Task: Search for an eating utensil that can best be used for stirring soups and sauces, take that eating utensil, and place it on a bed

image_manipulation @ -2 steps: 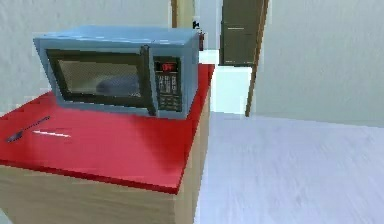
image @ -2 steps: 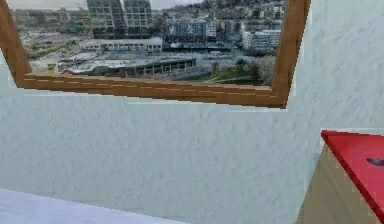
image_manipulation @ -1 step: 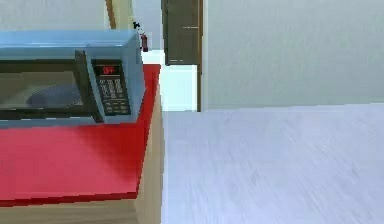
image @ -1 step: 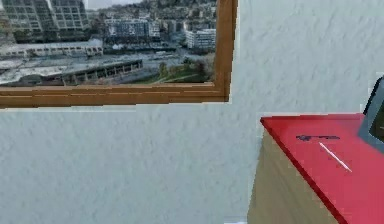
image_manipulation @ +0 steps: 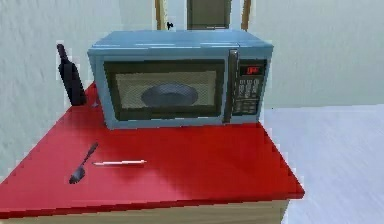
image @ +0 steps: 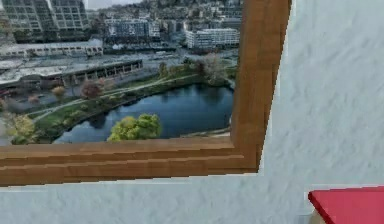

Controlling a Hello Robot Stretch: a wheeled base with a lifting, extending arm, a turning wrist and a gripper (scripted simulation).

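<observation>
Red surface (image_manipulation: 200,170): blue microwave (image_manipulation: 180,78) far; dark bottle (image_manipulation: 72,75) left of it; spoon (image_manipulation: 82,165) near left. Gripper state: cannot tell.

A wood frame (image: 255,90) is being shown with its bottom & right sides in view. W/in it a city scene is being displayed: bldgs (image: 210,38) up top, a dark pond (image: 175,108) mid, green trees (image: 135,127) at its near bank. White wall (image: 330,100) is being shown right & below. A red corner (image: 350,205) is being cut off at bottom right.
</observation>
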